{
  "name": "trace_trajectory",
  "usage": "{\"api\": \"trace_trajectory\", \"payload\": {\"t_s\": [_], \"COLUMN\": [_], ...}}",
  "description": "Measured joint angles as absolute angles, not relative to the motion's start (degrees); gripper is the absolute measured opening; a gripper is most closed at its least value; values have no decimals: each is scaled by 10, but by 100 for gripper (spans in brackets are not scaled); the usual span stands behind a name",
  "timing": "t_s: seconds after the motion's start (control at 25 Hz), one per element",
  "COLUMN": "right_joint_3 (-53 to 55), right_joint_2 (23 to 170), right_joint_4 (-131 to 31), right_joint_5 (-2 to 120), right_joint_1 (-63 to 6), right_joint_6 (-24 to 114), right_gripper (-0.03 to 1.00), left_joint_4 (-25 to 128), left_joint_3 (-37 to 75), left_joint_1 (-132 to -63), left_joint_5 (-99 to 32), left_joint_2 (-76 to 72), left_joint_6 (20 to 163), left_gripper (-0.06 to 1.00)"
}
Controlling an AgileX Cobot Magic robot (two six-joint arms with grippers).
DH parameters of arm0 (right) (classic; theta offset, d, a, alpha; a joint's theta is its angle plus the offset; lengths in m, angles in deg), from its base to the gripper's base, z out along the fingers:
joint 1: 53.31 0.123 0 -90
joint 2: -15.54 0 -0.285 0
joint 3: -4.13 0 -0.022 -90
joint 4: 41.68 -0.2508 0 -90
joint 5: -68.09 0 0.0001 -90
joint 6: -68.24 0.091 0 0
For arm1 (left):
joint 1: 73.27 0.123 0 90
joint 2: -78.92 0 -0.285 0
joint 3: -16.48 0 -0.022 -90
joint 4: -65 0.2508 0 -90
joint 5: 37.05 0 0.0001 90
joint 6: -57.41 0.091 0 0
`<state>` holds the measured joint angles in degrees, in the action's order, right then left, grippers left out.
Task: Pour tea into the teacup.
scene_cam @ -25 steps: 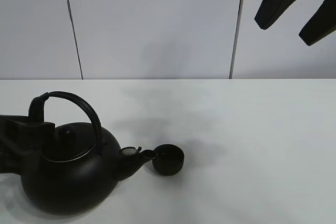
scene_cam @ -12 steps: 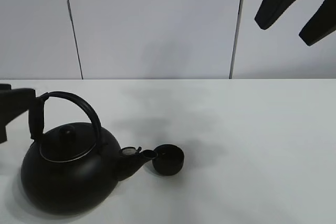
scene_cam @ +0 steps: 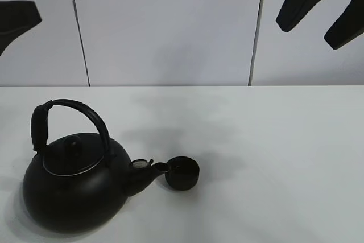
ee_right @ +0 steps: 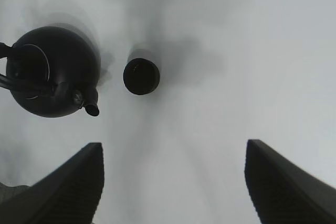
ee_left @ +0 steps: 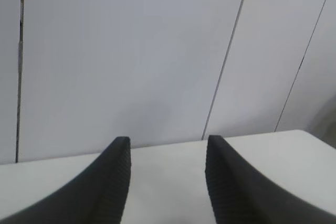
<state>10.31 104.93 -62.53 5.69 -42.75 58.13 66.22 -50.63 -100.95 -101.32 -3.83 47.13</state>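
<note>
The big black kettle (scene_cam: pixel 74 189) stands upright on the white table at the front left, its spout (scene_cam: pixel 149 170) about a cup's width from the teacup (scene_cam: pixel 182 173), a small matte-black cup just to its right. My left gripper (scene_cam: pixel 17 18) hangs high above the table's left edge, well clear of the kettle's handle (scene_cam: pixel 68 112). In the left wrist view my left gripper (ee_left: pixel 168 140) is open with nothing between its fingers, facing the wall. My right gripper (scene_cam: pixel 327 12) hovers high at the back right, open and empty. From above, the right wrist view shows the kettle (ee_right: pixel 50 77), the teacup (ee_right: pixel 141 76) and my right gripper (ee_right: pixel 174 145).
The white table (scene_cam: pixel 273 140) carries only the kettle and the cup. A panelled white wall (scene_cam: pixel 170 27) rises behind its far edge.
My left gripper has risen from beside the kettle's handle to high at the upper left. Kettle, teacup and right gripper have stayed where they were.
</note>
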Motion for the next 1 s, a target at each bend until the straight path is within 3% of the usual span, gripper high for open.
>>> {"api": "trace_trajectory", "payload": {"t_s": [0.16,0.44,1.0], "right_joint_3": [103,103,103], "right_joint_2": [1049,1049,1049], "right_joint_4": [-625,-625,-625], "right_joint_5": [57,57,77], "right_joint_1": [-427,-427,-427], "right_joint_6": [581,581,581], "right_gripper": [52,52,52], "left_joint_4": [694,723,692], "left_joint_3": [-431,-296,-31], "left_joint_1": [-1010,-1010,-1010], "left_joint_5": [-919,-688,-240], "left_joint_2": [-38,-41,-81], "left_joint_6": [446,379,316], "left_gripper": [35,52,54]}}
